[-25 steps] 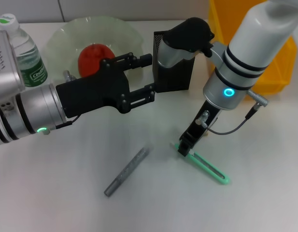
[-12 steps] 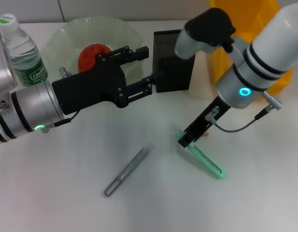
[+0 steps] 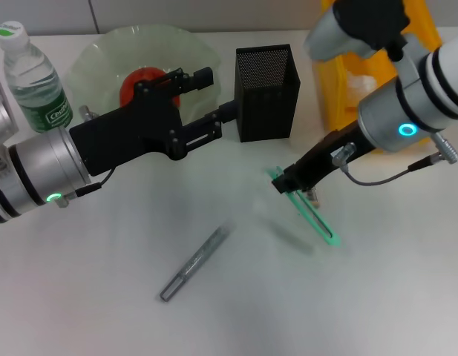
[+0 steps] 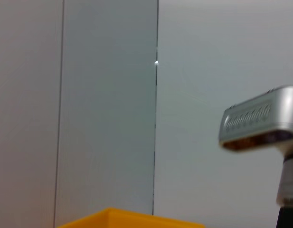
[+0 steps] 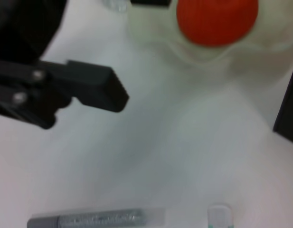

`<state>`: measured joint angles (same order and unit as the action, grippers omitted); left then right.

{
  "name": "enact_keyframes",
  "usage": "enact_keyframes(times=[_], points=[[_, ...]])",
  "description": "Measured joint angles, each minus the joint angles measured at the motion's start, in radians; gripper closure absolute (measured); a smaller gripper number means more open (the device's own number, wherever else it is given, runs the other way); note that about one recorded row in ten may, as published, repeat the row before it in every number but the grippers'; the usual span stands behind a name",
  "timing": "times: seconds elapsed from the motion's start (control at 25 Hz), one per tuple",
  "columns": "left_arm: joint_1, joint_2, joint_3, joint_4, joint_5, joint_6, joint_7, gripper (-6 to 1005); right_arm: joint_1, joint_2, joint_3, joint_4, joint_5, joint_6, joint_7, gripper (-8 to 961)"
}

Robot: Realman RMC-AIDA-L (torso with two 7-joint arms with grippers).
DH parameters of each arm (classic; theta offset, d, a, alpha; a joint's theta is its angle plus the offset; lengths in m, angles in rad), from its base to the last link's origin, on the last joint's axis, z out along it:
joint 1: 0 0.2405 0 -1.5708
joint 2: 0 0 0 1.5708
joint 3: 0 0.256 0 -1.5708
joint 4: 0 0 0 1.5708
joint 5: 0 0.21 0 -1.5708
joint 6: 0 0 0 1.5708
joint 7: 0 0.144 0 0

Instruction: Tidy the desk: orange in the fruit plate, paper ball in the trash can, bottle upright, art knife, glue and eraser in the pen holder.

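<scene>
Lifting the art knife (image 3: 306, 211) by one end, right jaws (image 3: 282, 182) pinched shut | tail hangs below, ready for your pen holder (image 3: 266, 93) | left jaws (image 3: 206, 100) open, empty.

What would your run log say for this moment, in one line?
right pincer: shut on slim mint-green plastic knife, lifted | left pincer: open, beside black mesh box | grey stick: on desk

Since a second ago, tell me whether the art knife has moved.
Yes. The right end effector has lifted the art knife up, nearer the pen holder.
</scene>
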<state>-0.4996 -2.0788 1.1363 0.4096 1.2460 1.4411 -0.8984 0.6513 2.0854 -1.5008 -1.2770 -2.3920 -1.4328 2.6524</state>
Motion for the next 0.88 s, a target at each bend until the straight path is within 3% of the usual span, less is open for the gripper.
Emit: enact_keyframes(times=[0.28,0.52,0.56,0.6,0.64,0.72,0.84,0.88], points=[[0.002,0.000,-0.004,-0.007,-0.003,-0.003,0.000,377,-0.102,-0.001,0.006,-0.161,0.049,0.025,-0.010,754],[-0.003,0.000,-0.004,-0.007,-0.018,-0.013,0.002,377,-0.230,0.001,0.018,-0.312,0.071,0.063,-0.036,754],[-0.004,0.000,-0.004,-0.007,-0.022,-0.022,0.002,377,-0.278,0.003,0.041,-0.362,0.097,0.074,-0.064,754],[-0.004,0.000,-0.004,-0.007,-0.022,-0.022,0.002,377,-0.278,0.003,0.041,-0.362,0.097,0.074,-0.064,754],[-0.005,0.000,-0.002,-0.007,-0.027,-0.031,0.002,377,-0.325,0.004,0.081,-0.397,0.145,0.079,-0.107,754],[-0.005,0.000,-0.002,-0.007,-0.027,-0.031,0.002,377,-0.353,0.004,0.111,-0.408,0.196,0.081,-0.141,754],[-0.006,0.000,-0.002,-0.006,-0.038,-0.039,-0.004,377,-0.446,0.003,0.243,-0.401,0.442,0.074,-0.300,754],[-0.006,0.000,-0.002,-0.006,-0.038,-0.039,-0.004,377,-0.446,0.003,0.243,-0.401,0.442,0.074,-0.300,754]])
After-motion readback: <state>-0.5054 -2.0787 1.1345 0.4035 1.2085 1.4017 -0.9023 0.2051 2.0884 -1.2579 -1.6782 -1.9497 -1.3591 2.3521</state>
